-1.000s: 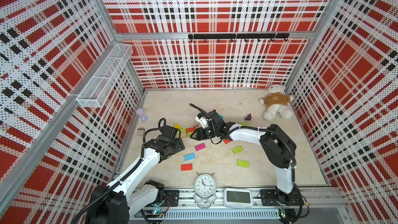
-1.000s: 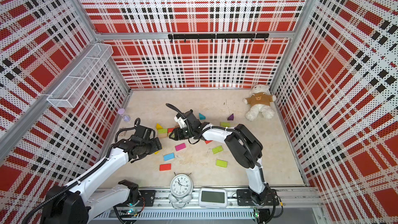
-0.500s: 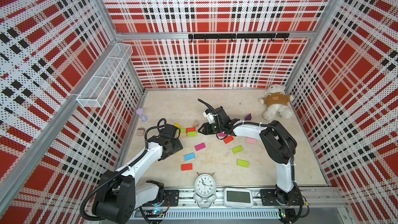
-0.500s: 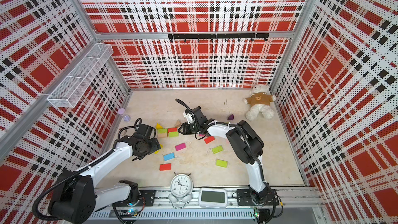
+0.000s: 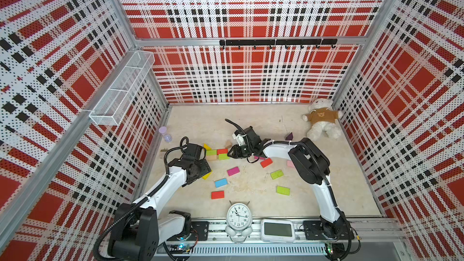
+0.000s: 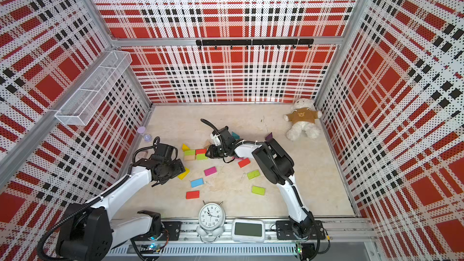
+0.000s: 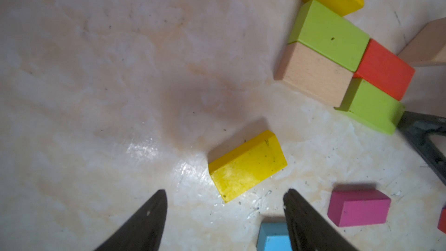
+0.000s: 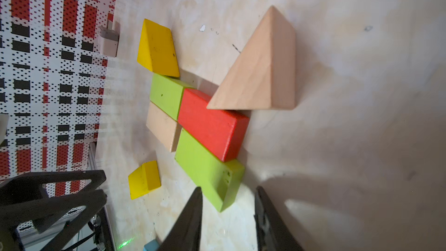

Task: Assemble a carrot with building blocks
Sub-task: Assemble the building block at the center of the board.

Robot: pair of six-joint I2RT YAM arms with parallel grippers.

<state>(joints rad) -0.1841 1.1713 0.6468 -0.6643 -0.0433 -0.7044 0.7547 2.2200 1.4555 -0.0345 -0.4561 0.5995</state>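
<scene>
Right jaws have narrowed, empty, beside lime block (image 8: 207, 167); left jaws wide, empty, near yellow block (image 7: 247, 165). Likely light, rigid: pinch long sides.

Ahead of the right gripper (image 8: 228, 188), the tan wedge (image 8: 260, 68) is bare wood with visible grain, while the red block (image 8: 212, 126) and the lime block (image 8: 210, 170) nearer its tips carry smooth, matt paint. The yellow block (image 7: 246, 165) just ahead of the left gripper (image 7: 225, 190) has scuffed, speckled paint, and that gripper's matt black fingers (image 7: 147, 220) look like plastic. The tabletop (image 7: 96, 68) beneath is smooth and marbled, glossy where light catches it, with fine scratches.
</scene>
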